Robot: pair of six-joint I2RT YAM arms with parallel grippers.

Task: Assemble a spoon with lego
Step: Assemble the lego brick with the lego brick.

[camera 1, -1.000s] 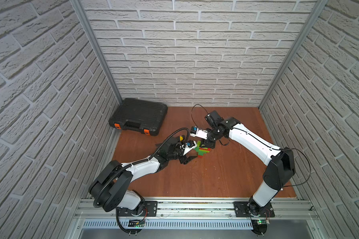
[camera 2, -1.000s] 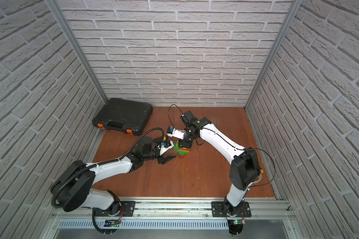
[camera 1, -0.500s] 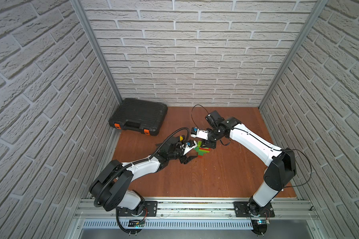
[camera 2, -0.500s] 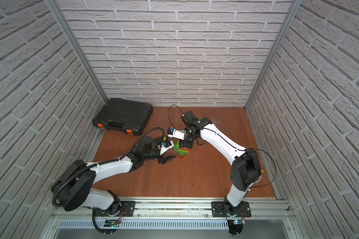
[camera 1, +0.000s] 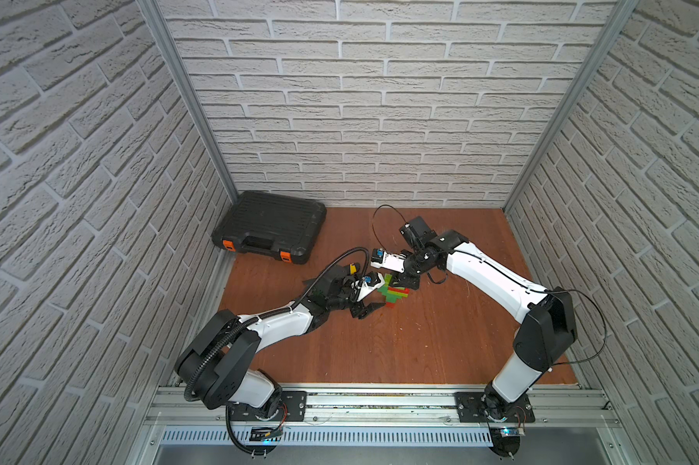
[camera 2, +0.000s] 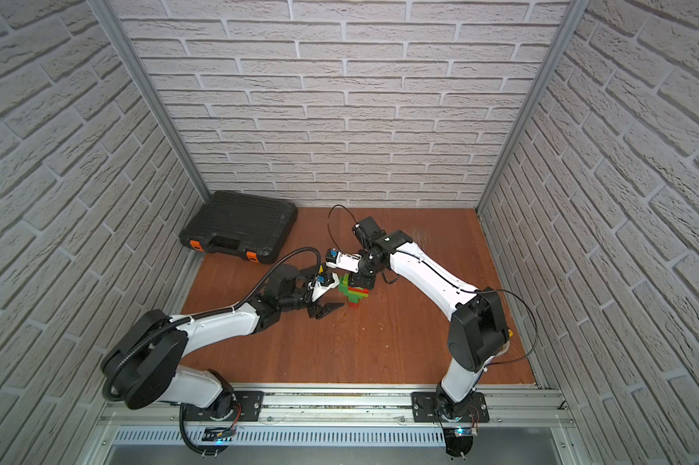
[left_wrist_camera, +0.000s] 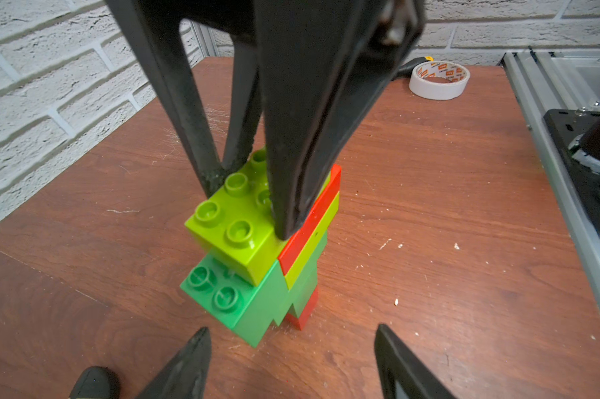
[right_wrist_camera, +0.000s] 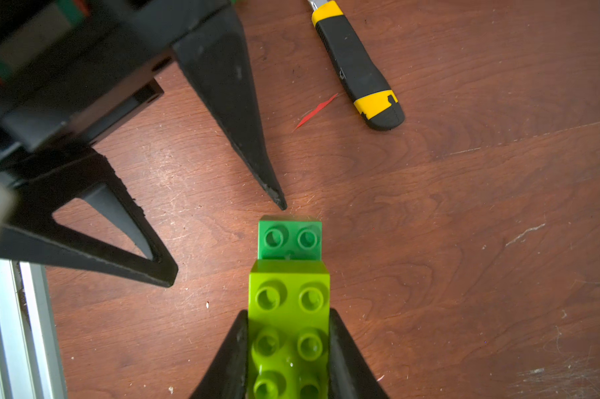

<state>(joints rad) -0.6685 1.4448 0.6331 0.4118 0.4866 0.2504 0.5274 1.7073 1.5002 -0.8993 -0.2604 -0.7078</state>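
Pinching the lime brick (left_wrist_camera: 236, 221) atop the upright spoon (left_wrist_camera: 257, 311) with the right tool (right_wrist_camera: 288, 316), left tool (left_wrist_camera: 291, 330) spread and empty nearby. Guessing nearly done, just pressing home left.

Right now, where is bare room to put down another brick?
Bare table lies between the lego stack and the front rail, and behind the right arm toward the back wall. The centre is crowded: right end effector on the stack, left end effector open beside it, utility knife close by.
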